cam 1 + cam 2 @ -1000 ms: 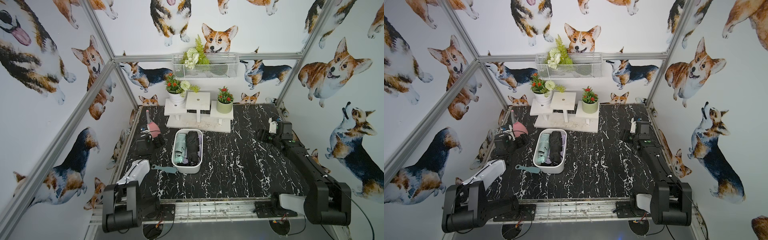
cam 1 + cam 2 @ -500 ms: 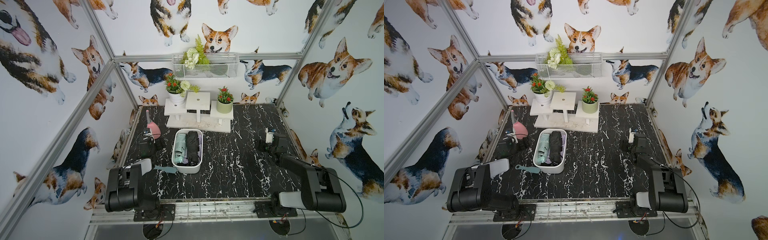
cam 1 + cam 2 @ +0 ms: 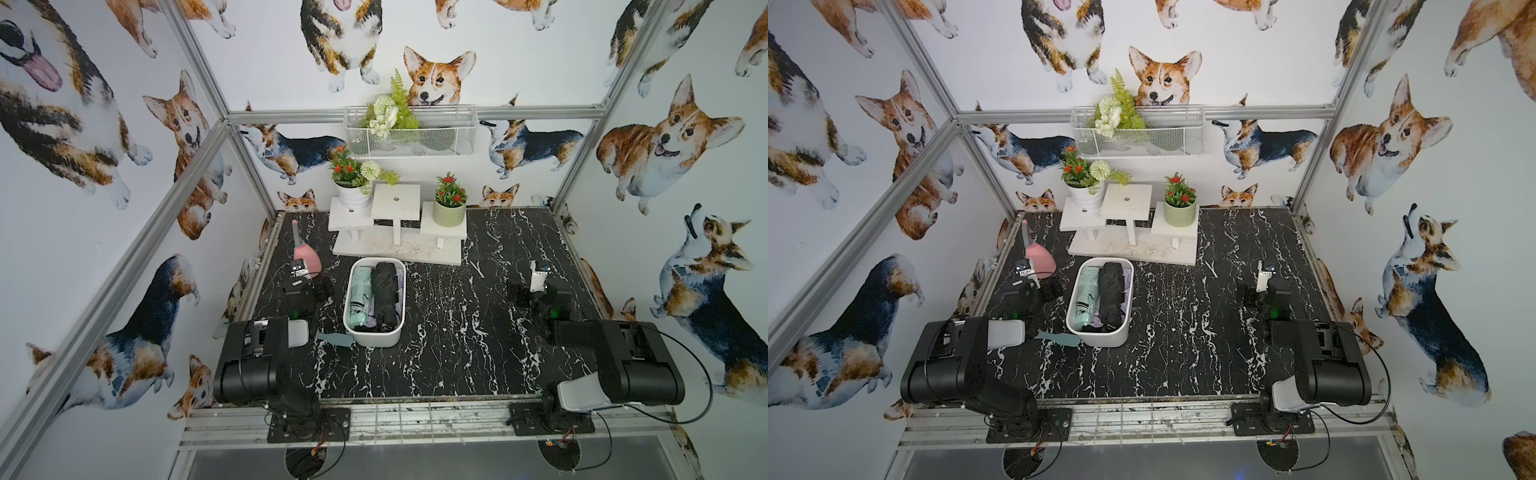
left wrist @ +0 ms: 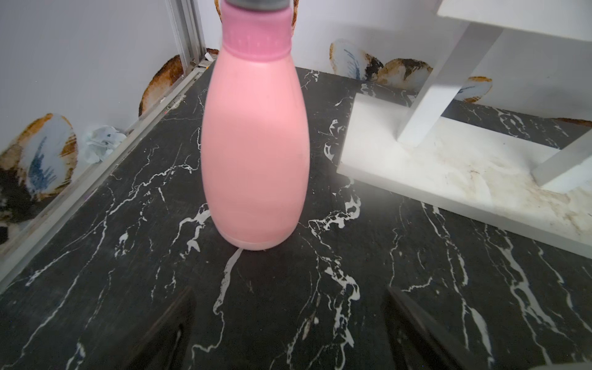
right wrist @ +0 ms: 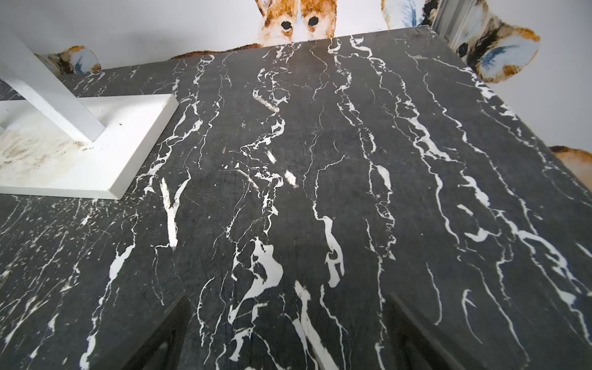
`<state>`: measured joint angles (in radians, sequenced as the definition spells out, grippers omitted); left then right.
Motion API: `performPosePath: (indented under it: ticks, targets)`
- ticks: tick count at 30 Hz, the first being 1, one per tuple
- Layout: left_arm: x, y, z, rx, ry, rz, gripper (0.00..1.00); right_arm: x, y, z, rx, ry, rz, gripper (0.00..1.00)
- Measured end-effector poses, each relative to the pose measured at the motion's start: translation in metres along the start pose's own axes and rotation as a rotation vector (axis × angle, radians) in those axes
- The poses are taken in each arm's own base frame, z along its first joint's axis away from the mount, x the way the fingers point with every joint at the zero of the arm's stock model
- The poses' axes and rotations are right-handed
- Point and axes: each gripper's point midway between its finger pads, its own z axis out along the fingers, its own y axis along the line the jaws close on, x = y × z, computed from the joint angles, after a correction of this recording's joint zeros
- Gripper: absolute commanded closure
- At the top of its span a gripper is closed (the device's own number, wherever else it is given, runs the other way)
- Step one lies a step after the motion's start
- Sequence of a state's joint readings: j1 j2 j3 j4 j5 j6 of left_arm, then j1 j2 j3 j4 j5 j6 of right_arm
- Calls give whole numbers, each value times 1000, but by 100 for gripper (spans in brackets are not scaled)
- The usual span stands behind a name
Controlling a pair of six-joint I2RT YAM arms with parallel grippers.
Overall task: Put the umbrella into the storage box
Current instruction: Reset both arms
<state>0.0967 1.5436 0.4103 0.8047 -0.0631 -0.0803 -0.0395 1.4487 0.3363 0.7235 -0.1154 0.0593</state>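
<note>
The white storage box [image 3: 372, 338] [image 3: 1100, 338] stands mid-table. Inside it lie a folded mint-green umbrella [image 3: 360, 297] [image 3: 1087, 297] and a folded black umbrella [image 3: 384, 295] [image 3: 1112, 295] side by side, with lavender fabric [image 3: 400, 291] showing beneath. My left gripper [image 3: 306, 286] [image 4: 288, 320] is open and empty, left of the box, facing a pink bottle. My right gripper [image 3: 537, 291] [image 5: 285, 326] is open and empty over bare table, well to the right of the box.
The pink bottle [image 3: 306, 259] [image 4: 254, 144] stands upright just ahead of the left gripper. A teal hand tool lies flat by the box's front left corner. A white stepped stand [image 3: 395, 245] with potted plants is at the back, under a wire-mesh basket [image 3: 409, 133].
Both arms have lowered their grippers toward the table. The right gripper stayed on the right side. The box and umbrellas have not moved.
</note>
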Motion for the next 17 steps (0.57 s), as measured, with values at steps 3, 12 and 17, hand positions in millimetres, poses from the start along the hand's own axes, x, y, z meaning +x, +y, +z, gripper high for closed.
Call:
performPosePath:
  ticks: [3, 12, 17]
  targets:
    - [-1, 0, 0, -3, -3, 3, 1, -5, 0, -1, 3, -28, -3, 0]
    - [-3, -1, 0, -3, -15, 9, 0, -9, -9, -1, 73, -43, 13, 0]
    - [-3, -1, 0, -3, -14, 10, 0, -12, -9, 0, 84, -48, 10, 0]
